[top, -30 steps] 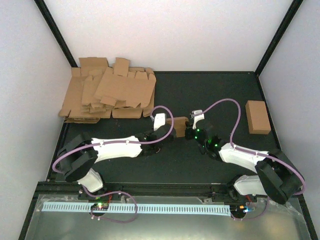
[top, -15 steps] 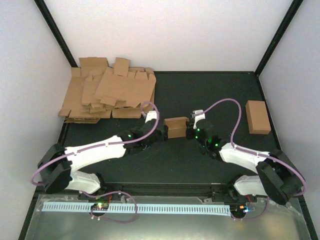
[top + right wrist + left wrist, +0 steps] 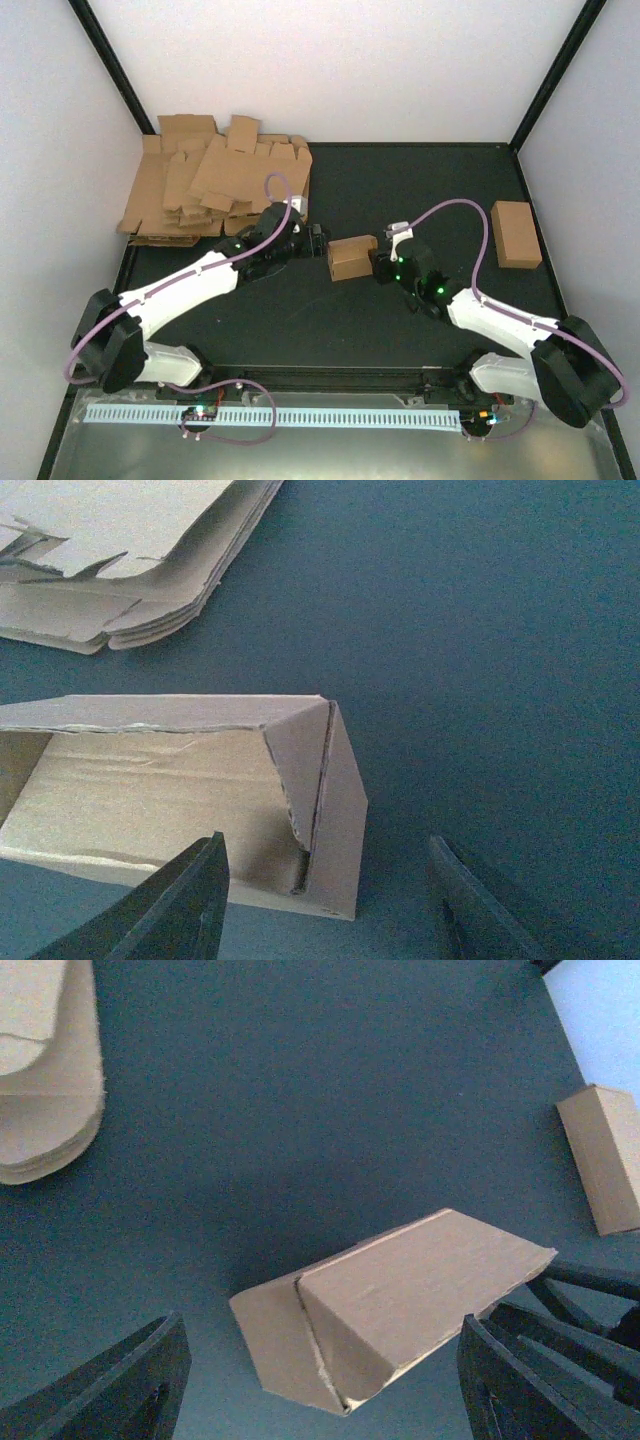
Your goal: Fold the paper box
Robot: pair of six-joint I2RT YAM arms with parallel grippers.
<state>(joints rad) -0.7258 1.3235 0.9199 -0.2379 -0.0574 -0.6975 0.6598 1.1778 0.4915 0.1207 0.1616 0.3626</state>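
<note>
Work on the black table (image 3: 430,180) looks well advanced but unfinished: near the heap of flat blanks (image 3: 215,190), the paper box (image 3: 350,257) lies as a squared sleeve, its opening facing the right gripper (image 3: 383,264) apparently not yet shut, with that and the left gripper (image 3: 318,241) both spread wide and empty.

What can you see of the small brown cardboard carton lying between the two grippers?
The small brown cardboard carton is a plain rectangular box, folded into shape, lying on its long side on the dark tabletop. The end flap seen by the left wrist is folded in, its seam slightly gaping. The open left gripper stands clear; the open right gripper sits at its other end, contact unclear.
</note>
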